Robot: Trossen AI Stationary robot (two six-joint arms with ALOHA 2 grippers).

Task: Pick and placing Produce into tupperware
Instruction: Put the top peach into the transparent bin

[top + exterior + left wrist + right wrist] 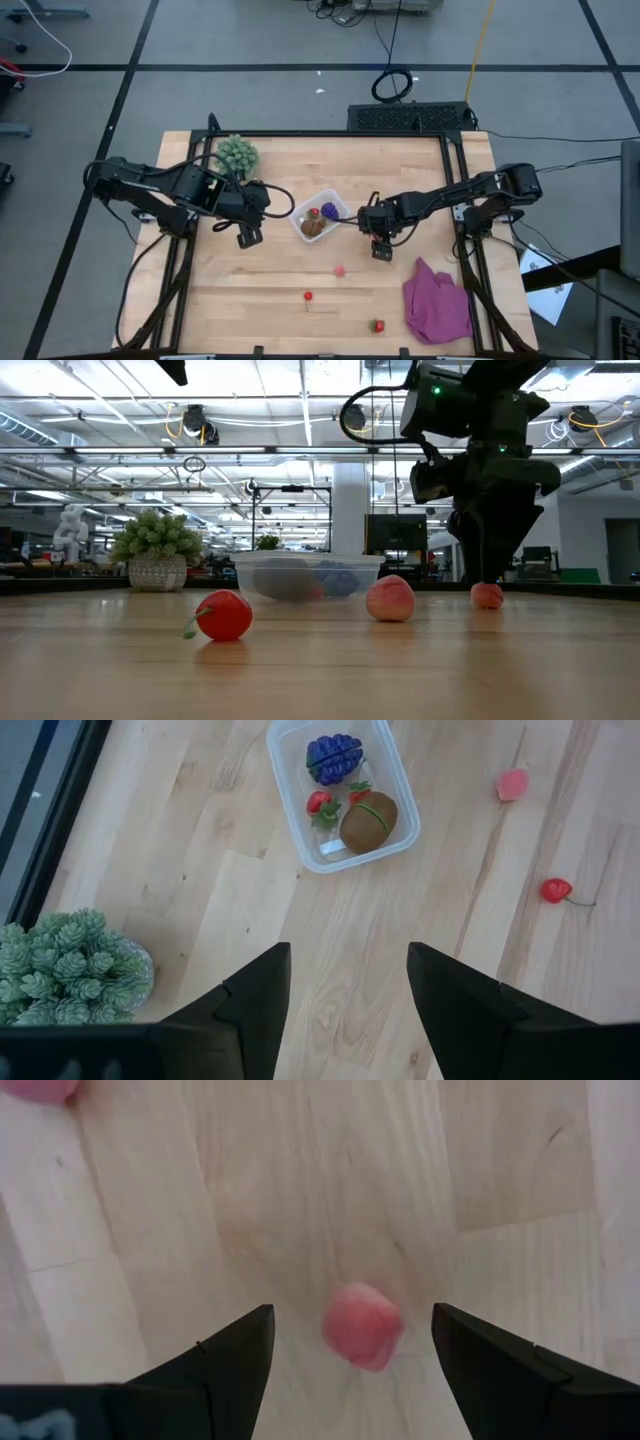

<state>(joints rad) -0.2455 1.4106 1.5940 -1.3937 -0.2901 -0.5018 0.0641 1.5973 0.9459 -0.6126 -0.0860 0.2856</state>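
The clear tupperware [318, 218] stands at the table's middle and holds a brown round fruit [368, 820], a purple cluster [333, 757] and small red fruits [320, 802]. My right gripper [381, 250] is open just right of the tub, pointing down. Its fingers stand on either side of a small pink fruit [362, 1325] that lies on the table; the fruit also shows in the low view [487, 595]. I see no touch. My left gripper [248, 235] is open and empty, left of the tub.
Another pink fruit [340, 270], a red cherry [308, 296] and a strawberry [377, 325] lie loose toward the near edge. A purple cloth [437, 300] lies at the near right. A green spiky plant [237, 155] stands at the far left.
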